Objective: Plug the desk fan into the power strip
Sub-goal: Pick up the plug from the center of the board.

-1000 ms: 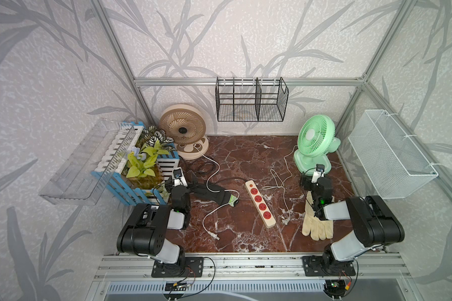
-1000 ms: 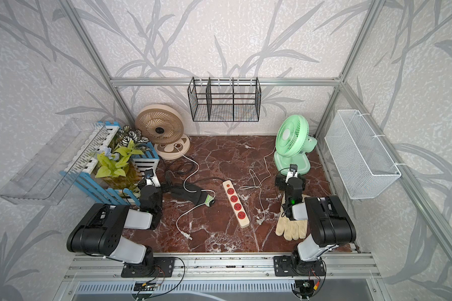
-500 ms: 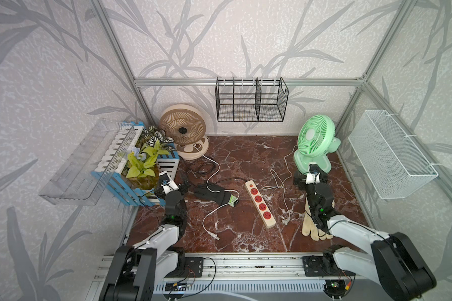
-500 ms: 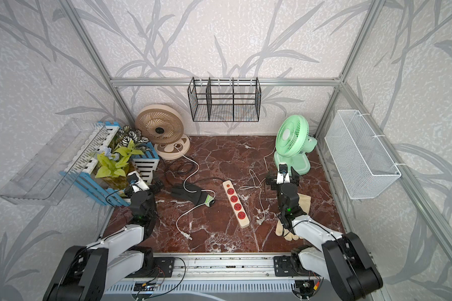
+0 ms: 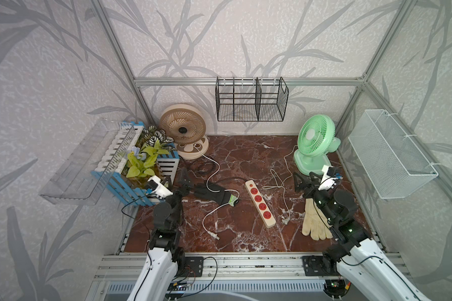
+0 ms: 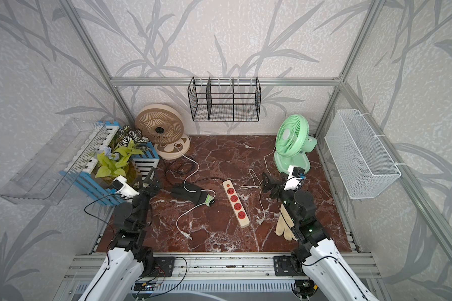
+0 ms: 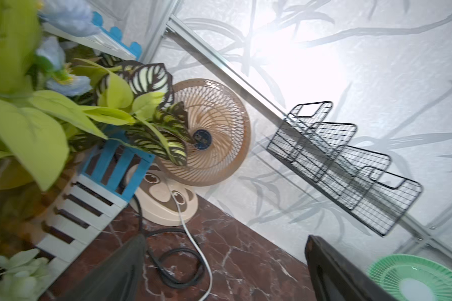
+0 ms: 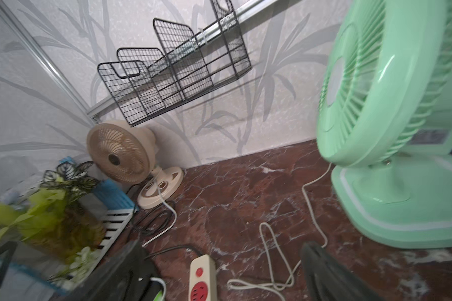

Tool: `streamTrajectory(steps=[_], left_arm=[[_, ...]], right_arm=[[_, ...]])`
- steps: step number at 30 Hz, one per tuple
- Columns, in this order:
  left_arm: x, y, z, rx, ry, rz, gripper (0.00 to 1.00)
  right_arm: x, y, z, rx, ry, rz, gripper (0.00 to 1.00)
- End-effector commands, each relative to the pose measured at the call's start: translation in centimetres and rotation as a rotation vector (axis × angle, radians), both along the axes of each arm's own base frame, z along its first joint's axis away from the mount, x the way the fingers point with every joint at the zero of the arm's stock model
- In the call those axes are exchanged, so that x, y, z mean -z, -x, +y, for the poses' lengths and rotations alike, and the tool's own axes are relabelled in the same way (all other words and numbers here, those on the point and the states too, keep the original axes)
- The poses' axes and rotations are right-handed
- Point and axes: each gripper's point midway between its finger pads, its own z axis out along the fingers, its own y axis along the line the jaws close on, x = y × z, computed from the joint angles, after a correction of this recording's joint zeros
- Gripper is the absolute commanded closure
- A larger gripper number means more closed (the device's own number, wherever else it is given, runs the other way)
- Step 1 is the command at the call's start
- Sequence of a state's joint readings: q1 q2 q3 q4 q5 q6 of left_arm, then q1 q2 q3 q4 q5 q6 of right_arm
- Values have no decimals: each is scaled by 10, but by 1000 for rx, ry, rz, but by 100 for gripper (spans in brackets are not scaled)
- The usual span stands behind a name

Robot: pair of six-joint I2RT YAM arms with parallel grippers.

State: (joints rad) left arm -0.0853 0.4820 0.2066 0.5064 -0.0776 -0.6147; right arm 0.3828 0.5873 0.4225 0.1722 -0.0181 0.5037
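Power strip point(image 5: 260, 206) central on table point(image 5: 245, 156)

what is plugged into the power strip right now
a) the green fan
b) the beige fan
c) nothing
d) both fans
c: all four red sockets of the power strip are bare, and a white plug lies loose, apart from it.

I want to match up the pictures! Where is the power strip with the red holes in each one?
In a top view: the power strip lies slanted in the middle of the floor.
In a top view: same spot.
Left wrist: not in it.
Right wrist: at the bottom edge, partly cut off.
Landmark in all four: the black wire rack on the back wall.
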Motion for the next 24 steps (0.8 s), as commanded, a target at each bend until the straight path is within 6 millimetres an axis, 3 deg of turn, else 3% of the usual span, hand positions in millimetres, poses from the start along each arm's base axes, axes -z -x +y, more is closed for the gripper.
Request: streamTrajectory(steps=[1, 6, 11, 14, 19, 24], left_arm=[[29, 2, -30, 177, 7, 98, 0], [73, 3, -23, 148, 207, 166, 0], [78, -6, -46, 269, 205, 245, 0], [97, -11, -69, 356, 181, 357, 5], [131, -5, -95, 380, 93, 535, 5], [147, 12, -94, 340, 31, 703, 5]], right_arm=[[21, 22, 34, -218, -77, 143, 1], [44, 12, 19, -112, -37, 240, 1], [68, 13, 28, -169, 7, 256, 1], [86, 10, 41, -224, 7, 307, 1], [119, 13, 56, -254, 21, 482, 1], [140, 33, 85, -307, 202, 509, 1]])
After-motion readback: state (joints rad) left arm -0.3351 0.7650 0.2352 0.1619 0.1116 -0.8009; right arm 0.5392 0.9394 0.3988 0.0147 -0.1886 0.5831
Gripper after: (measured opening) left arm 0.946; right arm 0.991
